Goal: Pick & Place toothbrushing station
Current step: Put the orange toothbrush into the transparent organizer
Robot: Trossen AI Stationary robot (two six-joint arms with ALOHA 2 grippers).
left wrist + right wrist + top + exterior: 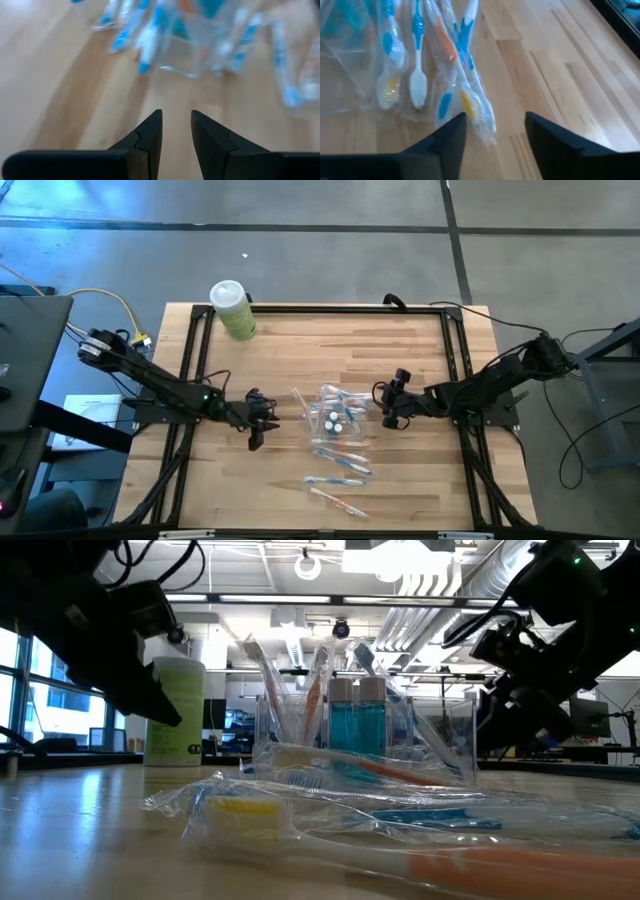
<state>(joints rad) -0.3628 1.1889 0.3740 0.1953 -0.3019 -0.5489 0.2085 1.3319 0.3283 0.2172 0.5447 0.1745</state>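
While both arms hovered low over the wooden surface (300, 340), sat at the middle of the frame, seen from above: a clear holder (333, 418) with white-capped tubes (338, 420) standing in it and wrapped toothbrushes (340, 462) fanned out toward 5 o'clock of it. Lay flat, those loose brushes, long axes running roughly from 10 o'clock to 4 o'clock across the overhead picture, each in crinkled clear wrap, marked blue or orange.

Reached in from 3 o'clock of the holder: the right hand (388, 402), just beside the holder's edge, fingers apart with a moderate gap and nothing between them. Showed in its wrist view: that right hand (496, 132) pointed at the brush bundle (455, 75), brush handles running lengthwise away from the fingers, the nearest wrapped tip lying in line with the gap.

Moved at 9 o'clock of the holder: the left hand (260, 418), near but apart from it, fingers narrow and empty, a slim gap visible in its own wrist view (176, 137).

Stood well apart at 11 o'clock, near the far edge: a pale green bottle (233, 310).

Judged nearer to the pile: the right hand; likely needed next, a closing across a brush's narrow width, not along its length.
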